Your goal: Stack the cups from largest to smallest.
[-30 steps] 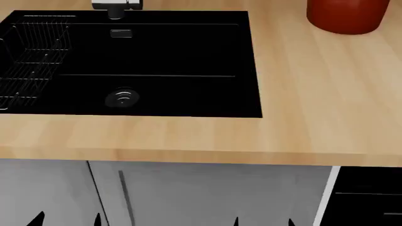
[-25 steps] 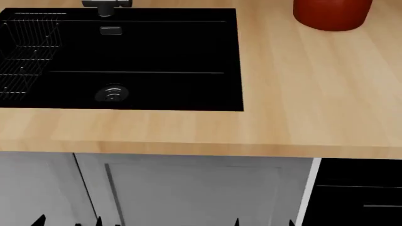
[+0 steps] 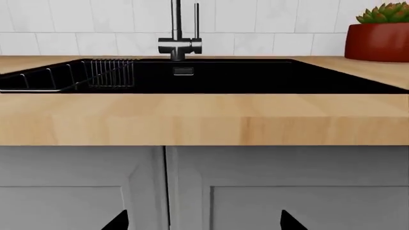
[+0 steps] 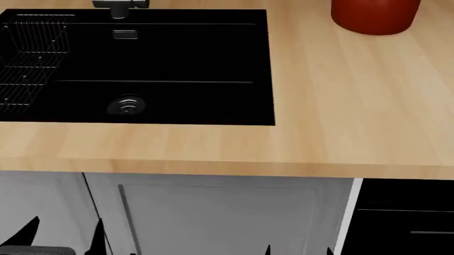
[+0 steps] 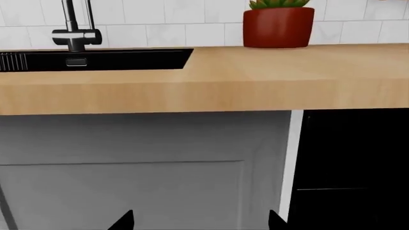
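Currently, neither cup appears in any view. Both tools (left tool [image 4: 60,234], right tool [image 4: 298,249]) hang spread and empty below the surface [image 4: 341,106], presumably parked low until the cups are located.

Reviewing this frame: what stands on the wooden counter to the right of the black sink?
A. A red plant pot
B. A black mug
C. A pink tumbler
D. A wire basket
A: the red plant pot stands on the counter right of the sink; no cups appear in any view.
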Controlling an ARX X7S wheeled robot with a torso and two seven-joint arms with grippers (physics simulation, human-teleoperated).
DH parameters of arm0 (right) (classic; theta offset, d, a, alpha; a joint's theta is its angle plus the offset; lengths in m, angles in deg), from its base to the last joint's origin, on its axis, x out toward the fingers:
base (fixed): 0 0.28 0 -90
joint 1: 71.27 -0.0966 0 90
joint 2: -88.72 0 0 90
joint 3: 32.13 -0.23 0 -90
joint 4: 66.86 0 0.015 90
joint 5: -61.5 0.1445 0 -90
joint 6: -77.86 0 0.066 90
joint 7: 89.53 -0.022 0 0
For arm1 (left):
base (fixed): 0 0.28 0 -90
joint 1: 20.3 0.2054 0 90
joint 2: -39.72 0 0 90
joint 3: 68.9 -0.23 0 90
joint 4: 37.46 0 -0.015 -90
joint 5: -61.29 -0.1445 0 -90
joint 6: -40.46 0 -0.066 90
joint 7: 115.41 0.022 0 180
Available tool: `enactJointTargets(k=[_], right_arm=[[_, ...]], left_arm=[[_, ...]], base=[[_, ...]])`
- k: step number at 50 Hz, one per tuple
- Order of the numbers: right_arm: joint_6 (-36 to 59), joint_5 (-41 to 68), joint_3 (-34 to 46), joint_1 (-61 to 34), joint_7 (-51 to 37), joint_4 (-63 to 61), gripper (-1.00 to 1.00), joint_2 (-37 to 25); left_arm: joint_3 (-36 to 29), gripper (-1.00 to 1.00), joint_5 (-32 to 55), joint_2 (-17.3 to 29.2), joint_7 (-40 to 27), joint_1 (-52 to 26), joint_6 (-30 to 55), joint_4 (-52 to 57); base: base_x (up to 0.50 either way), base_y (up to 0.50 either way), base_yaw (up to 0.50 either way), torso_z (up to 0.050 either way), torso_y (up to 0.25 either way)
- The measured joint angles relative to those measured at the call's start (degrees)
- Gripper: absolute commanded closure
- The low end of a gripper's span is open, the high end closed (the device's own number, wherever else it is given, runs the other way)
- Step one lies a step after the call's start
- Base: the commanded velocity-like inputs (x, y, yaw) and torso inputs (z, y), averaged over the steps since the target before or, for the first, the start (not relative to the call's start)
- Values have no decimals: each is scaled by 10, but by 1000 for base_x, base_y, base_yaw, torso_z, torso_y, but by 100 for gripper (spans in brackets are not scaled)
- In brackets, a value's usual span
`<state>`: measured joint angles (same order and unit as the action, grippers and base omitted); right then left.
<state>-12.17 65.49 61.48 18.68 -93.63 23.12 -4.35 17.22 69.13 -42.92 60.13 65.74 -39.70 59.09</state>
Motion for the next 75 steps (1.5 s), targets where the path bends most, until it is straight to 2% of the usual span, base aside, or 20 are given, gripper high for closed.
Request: enactJointTargets(k=[6, 48, 58, 68, 75], right_arm=[[1, 6, 6, 0, -6, 0, -100, -5], [-6, 29, 39, -4, -39, 2, -100, -32], [-13, 32, 44, -4, -45, 4, -100, -37], [-10, 35, 52, -5, -47, 4, -100, -43], [-89, 25, 68, -40, -52, 119, -100, -18]], left_arm=[[-3, -100, 6, 5, 0, -2, 1, 4], [-20, -100, 41, 26, 7, 1, -11, 17], [-16, -100, 49, 26, -2, -2, -10, 12], [-36, -100, 15, 9, -27, 20, -72, -42], [-43, -100, 6, 5, -37, 25, -92, -61]], base=[[0, 0, 0, 10, 0], [0, 0, 0, 50, 0], [0, 0, 0, 0, 0], [0, 0, 0, 0, 0], [0, 0, 0, 0, 0]])
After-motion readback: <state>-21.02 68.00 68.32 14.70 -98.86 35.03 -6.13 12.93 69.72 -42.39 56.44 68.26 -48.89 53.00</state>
